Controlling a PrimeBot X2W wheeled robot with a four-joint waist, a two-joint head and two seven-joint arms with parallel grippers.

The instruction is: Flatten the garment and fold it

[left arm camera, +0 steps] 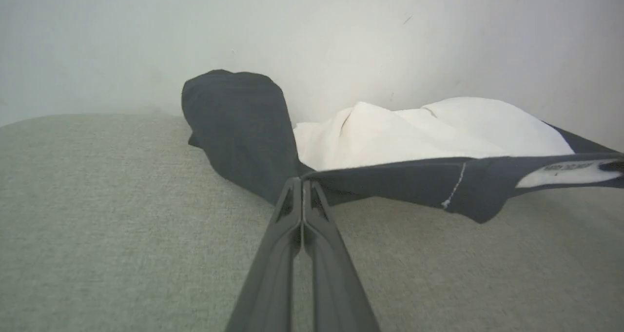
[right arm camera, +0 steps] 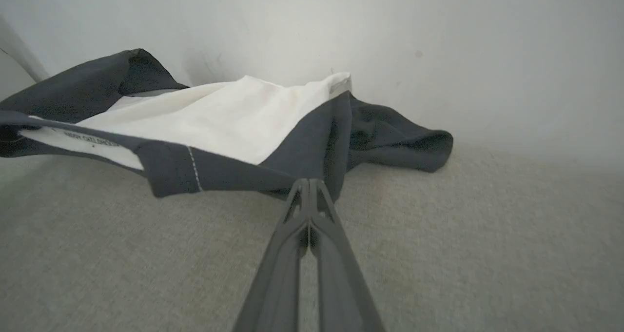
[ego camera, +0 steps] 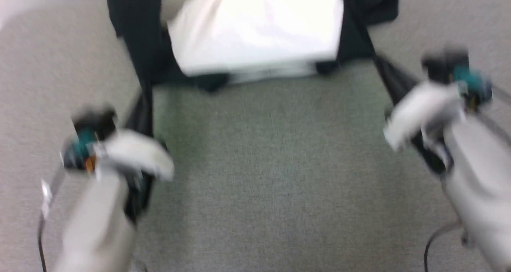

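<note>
**Left wrist view.** One garment [left arm camera: 390, 137], black with a white body panel, lay heaped on the grey-green table [left arm camera: 97, 200] just ahead of the left tool [left arm camera: 302, 188]. Behind it was a pale wall [left arm camera: 312, 25]. The tool's two fingers were pressed together, pinching a black edge of the garment at their tips. From that pinch a dark band ran off to the right of the tool, lifted clear of the table. It carried a thin white stitch line and a white printed label [left arm camera: 560, 172]. A black sleeve stood bunched ahead and slightly left of the tips.

**Right wrist view.** The right tool [right arm camera: 308, 188] was likewise closed, nipping a black edge at its tips. The same band ran off to the left of this tool. The white panel sagged behind the band, and the other sleeve lay slack ahead and to the right.

**Head view (blurred).** The garment [ego camera: 255, 28] lay ahead of both tools and between them. A dark strip led back from it toward each tool.

**Handling, as judged.** The garment looked soft, light and limp, with no stiffness of its own. It would probably sag between the two holds and drag on the table cloth. The two ends of the lower edge, where it was held, seemed the best grip points for pulling it flat. Thin cloth might slip from such narrow tips.
</note>
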